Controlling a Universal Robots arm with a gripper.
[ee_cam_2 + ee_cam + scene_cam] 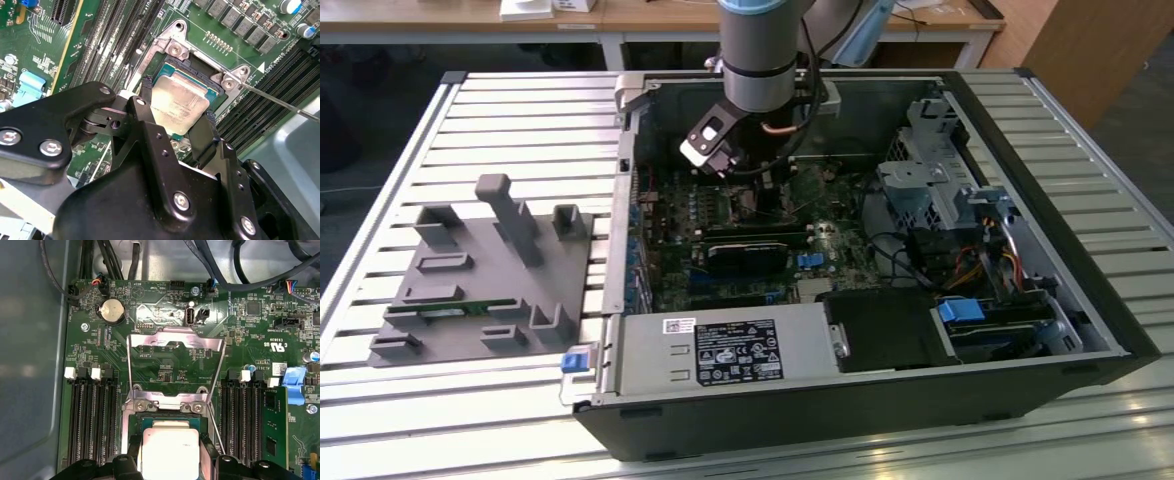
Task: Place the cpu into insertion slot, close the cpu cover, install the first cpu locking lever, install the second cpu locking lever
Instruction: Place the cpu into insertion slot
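claw holds cpu at open socket inside desktop case

a robot arm [761,50] reaches down into an open computer case [720,425] lying on a slatted metal counter [520,110]. the exterior view shows it lowered over the green motherboard [720,215]. in the second wrist view, the black claw [177,100] is closed on the cpu [180,107]. one finger [146,95] presses each of two opposite edges of the small silvery-tan chip. the cpu sits squarely over the insertion slot [210,75], whose dark rim shows along the chip's far edges. whether the chip is fully seated or just above the slot cannot be told. in the first wrist view, the cpu cover [145,339] stands swung open beyond the socket, with bare board showing through its square opening. a thin wire locking lever [280,102] juts out free from the socket's corner, not latched. memory slots [92,425] flank the socket on both sides, and a round coin battery [112,310] sits farther up the board. a grey parts fixture [480,290] rests on the counter to the exterior view's left of the case.
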